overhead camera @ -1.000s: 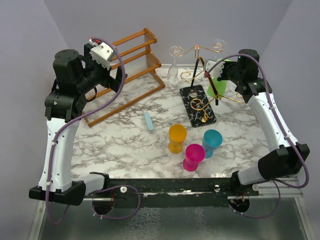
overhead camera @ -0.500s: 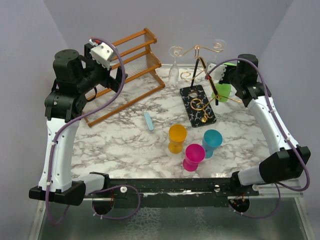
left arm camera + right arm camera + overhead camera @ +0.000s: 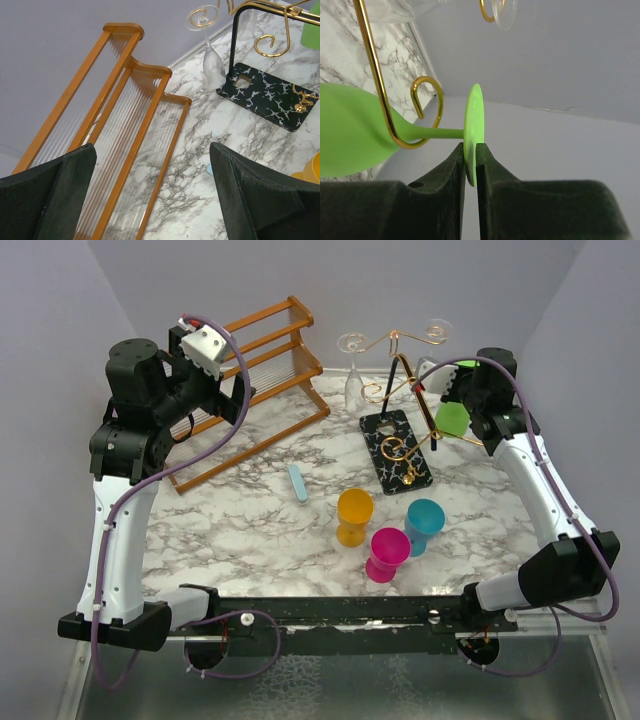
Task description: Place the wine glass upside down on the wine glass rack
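Note:
The wine glass rack has curly gold wire arms on a slanted black post over a black veined base. My right gripper is shut on the foot of a green wine glass. The glass's stem lies across a gold curl, bowl to the left. In the top view the green glass hangs at the rack's right arm beside my right gripper. A clear glass hangs upside down on the left arm; it also shows in the left wrist view. My left gripper is open and empty above the wooden rack.
A brown wooden slatted rack stands at the back left. A yellow cup, a pink cup and a blue cup stand at the front middle. A small pale blue bar lies on the marble table.
My right gripper has carried the green glass a little to the right, turning it so that the stem now rests in the gold curl. The left arm has not moved.

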Available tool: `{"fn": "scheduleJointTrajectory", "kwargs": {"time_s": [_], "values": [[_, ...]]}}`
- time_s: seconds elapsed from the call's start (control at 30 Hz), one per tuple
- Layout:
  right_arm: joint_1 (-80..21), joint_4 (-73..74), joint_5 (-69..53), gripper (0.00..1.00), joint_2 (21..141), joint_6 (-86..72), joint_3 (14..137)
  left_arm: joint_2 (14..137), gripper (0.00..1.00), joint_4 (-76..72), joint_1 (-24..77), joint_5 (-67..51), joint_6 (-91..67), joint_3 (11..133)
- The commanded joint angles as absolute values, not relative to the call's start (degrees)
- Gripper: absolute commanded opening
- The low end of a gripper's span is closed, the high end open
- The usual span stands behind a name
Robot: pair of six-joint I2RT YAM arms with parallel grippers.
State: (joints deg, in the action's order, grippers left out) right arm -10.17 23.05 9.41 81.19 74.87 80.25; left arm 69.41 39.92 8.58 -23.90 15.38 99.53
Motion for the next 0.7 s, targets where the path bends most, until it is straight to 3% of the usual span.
{"fn": "scheduleJointTrajectory", "kwargs": {"time_s": [0.0,0.67], "values": [[-10.5,18.3,11.4,0.14,81.6,75.1,81.0,68.0,0.99,38.5,8.2,-25.1,15.6,99.4],[-10.6,18.0,5.0,0.15,84.1,73.7,80.6,68.4,0.99,38.7,8.1,-25.0,16.0,99.4]]}}
